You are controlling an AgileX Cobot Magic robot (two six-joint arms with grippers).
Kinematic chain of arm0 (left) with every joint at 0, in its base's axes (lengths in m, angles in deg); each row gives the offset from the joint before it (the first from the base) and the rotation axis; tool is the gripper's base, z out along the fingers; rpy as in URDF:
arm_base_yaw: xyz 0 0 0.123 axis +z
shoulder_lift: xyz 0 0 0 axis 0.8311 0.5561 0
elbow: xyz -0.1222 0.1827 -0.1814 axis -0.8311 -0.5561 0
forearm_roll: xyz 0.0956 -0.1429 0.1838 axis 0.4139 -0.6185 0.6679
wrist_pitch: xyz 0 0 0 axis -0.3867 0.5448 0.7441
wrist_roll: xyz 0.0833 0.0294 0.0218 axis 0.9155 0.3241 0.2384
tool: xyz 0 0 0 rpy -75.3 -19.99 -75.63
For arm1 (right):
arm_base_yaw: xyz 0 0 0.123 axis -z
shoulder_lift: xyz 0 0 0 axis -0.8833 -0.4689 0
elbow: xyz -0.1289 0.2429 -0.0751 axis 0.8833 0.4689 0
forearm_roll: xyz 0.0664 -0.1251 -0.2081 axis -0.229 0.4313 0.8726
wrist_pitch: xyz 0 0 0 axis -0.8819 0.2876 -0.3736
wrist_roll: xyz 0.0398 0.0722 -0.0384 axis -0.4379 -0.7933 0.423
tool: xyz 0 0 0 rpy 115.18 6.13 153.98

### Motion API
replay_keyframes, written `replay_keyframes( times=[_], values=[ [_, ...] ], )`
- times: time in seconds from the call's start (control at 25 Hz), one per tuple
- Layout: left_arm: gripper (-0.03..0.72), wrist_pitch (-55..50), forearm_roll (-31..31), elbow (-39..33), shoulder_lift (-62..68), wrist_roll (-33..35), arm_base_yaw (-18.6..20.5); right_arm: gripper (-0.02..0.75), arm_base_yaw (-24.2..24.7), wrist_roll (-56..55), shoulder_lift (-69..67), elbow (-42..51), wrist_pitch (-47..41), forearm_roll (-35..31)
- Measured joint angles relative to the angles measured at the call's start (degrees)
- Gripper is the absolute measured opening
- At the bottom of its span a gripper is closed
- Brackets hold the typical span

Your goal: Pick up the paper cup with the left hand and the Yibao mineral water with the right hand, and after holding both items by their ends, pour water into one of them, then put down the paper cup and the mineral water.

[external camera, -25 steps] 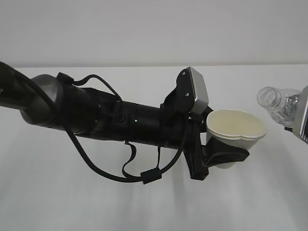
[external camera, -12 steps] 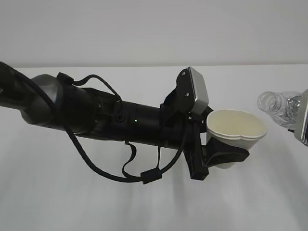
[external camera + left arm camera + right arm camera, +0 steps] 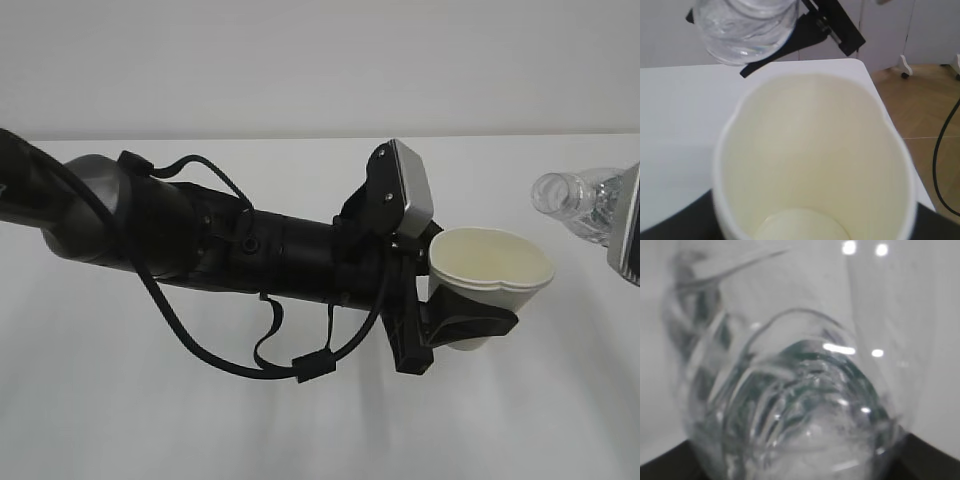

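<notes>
The black cabled left arm's two-finger gripper [image 3: 462,327] is clamped around the small white tapered paper cup [image 3: 490,268], held upright above the white table [image 3: 120,380]; its cream inside shows no visible water in the wrist view. Right of the cup and slightly higher, the clear ribbed plastic bottle [image 3: 572,196] lies tilted, open mouth toward the cup, apart from its rim. The right gripper [image 3: 628,235] is cut off; it holds the bottle. The bottle's neck has risen since half a second ago.
</notes>
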Motion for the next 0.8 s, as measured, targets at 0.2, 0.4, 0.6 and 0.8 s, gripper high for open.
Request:
replay_keyframes(
  times=[0.2, 0.4, 0.6, 0.8],
  values=[
    [0.426, 0.1, 0.0, 0.0, 0.0, 0.0, 0.0, 0.462, -5.1, 0.0, 0.1, -1.3, -3.8, 0.0],
    [0.426, 0.1, 0.0, 0.0, 0.0, 0.0, 0.0, 0.462, -5.5, -0.6, 0.1, -1.3, -4.3, 0.0],
    [0.426, 0.1, 0.0, 0.0, 0.0, 0.0, 0.0, 0.462, -5.5, -0.9, 0.1, -1.3, -6.6, 0.1],
    [0.426, 0.1, 0.0, 0.0, 0.0, 0.0, 0.0, 0.462, -5.5, -1.0, 0.1, -1.3, -6.7, 0.1]
  ],
)
